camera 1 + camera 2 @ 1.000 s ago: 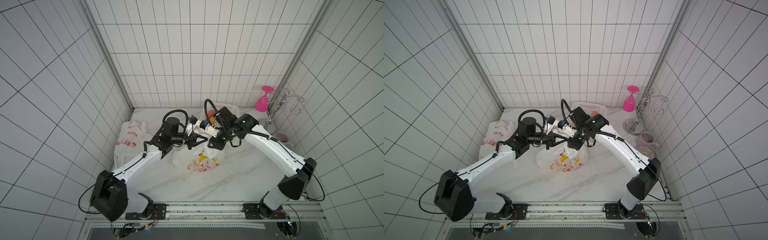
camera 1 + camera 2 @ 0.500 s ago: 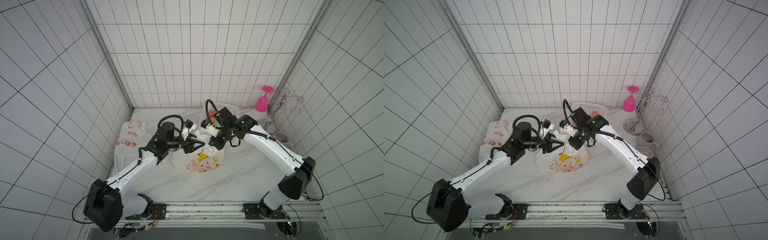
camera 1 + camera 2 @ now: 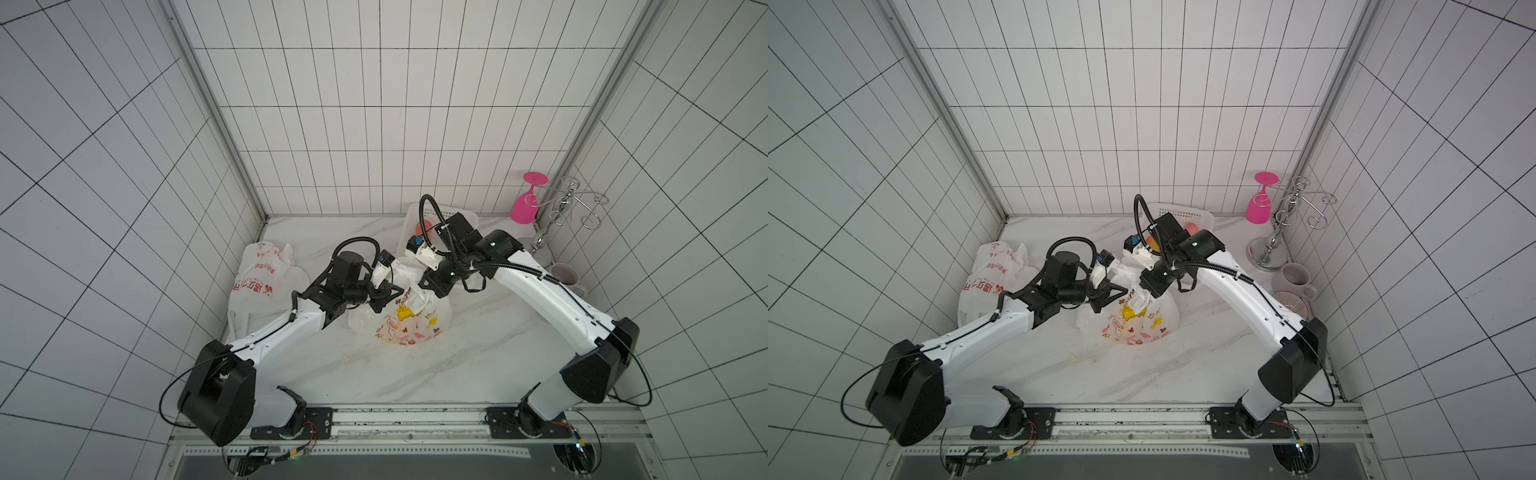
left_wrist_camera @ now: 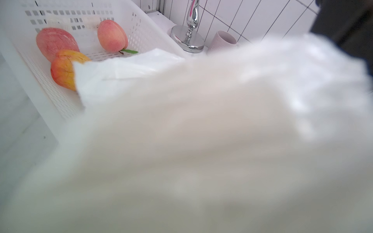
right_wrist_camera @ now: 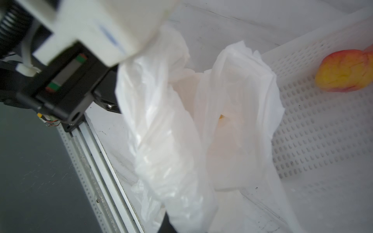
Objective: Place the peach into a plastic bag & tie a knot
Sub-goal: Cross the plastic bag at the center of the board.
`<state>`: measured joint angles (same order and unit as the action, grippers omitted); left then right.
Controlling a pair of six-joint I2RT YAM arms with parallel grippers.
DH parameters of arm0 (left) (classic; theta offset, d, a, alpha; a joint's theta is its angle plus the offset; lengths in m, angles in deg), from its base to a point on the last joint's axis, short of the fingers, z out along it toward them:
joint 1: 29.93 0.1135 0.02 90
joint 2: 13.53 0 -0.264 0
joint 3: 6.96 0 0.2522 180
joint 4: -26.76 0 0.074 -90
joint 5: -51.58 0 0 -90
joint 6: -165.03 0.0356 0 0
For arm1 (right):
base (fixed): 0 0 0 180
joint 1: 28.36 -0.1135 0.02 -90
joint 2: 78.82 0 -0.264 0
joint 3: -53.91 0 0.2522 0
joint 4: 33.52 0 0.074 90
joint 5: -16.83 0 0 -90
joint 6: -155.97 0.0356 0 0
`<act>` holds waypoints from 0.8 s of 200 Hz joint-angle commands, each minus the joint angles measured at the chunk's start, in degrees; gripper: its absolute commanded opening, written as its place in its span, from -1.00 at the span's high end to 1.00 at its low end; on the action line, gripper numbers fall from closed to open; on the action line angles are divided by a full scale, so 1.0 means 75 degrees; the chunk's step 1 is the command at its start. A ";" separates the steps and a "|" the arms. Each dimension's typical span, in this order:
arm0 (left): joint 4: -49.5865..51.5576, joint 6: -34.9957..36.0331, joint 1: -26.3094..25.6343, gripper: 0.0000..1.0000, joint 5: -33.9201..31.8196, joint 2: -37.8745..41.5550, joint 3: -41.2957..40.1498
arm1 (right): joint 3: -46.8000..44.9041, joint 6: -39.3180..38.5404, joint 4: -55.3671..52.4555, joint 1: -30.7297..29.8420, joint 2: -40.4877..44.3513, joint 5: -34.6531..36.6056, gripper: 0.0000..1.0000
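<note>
- While both arms meet over mid-table, the plastic bag point(image 3: 409, 322) sits between them. It bulges, and its top is gathered upward.
- Print on it: cartoon figures in yellow and pink. No legible writing in either top view.
- A spare bag point(image 3: 259, 276) lies crumpled against the left wall. It carries large red characters, too small to read in both top views.
- The left gripper point(image 3: 392, 293) has its jaws closed, with the tips against the bag's gathered top from the left. Blurred white film fills its wrist view, so I cannot tell whether any film is pinched.
- The right gripper point(image 3: 424, 289) has its jaws closed on a twisted strand of the bag's top, from the right.
- Three peaches point(image 4: 112, 36) lie loose in the white basket point(image 4: 141, 30) at the far wall, just beyond the bag. A warm orange tint shows through the bag's lower part, but I cannot tell what it is.
- Edges: bag film drapes over the basket's near rim. The rack point(image 3: 1264, 255), pink glass point(image 3: 1260, 203) and mug point(image 3: 1293, 278) crowd the far right corner.
- Open room: the marble table point(image 3: 415, 378) runs open from the bag to the rail point(image 3: 415, 415) at the near edge.
</note>
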<state>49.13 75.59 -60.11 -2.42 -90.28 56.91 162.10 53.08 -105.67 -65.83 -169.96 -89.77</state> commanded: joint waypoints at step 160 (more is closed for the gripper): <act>0.0191 -0.1515 0.0390 0.26 0.2190 0.0631 0.0180 | -0.4236 0.0968 0.6874 0.0367 0.1934 -0.0137 0.95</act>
<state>46.74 64.61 -61.51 12.53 -88.49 56.03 134.65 60.62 -63.38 -63.58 -156.60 -88.29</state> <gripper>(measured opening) 0.287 0.047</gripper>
